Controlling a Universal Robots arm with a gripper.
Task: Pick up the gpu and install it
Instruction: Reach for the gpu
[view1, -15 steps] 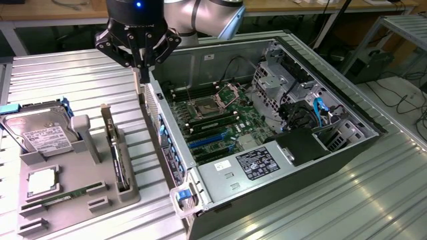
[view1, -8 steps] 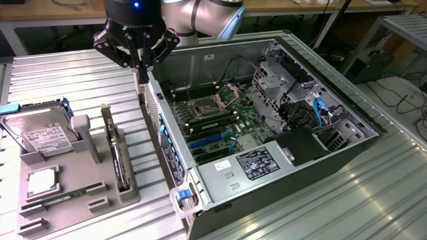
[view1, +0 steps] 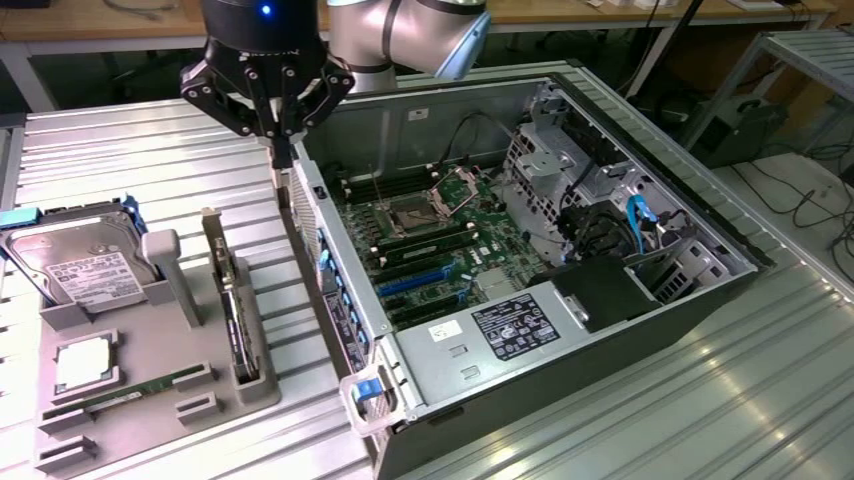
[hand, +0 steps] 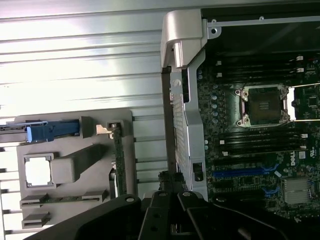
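We log the gripper (view1: 282, 155), fingers pressed together and empty, above the case (view1: 324, 262) wall, and the gpu (view1: 235, 300) edgewise in the holder's (view1: 147, 405) case-side edge slot, presumably so its top edge can be pinched.

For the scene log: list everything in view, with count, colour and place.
gpu: 1, green, on edge in the holder
hard drive: 1, silver, white label, upright in the holder
CPU: 1, silver, flat in the holder
RAM stick: 1, green, on edge in the holder
holder: 1, grey, on the table beside the case
computer case: 1, black, open, on the table
motherboard: 1, green, inside the case
table: 1, silver, ribbed, under everything
arm: 1, pale grey, above the case
end effector: 1, black, shut, over the case wall nearest the holder
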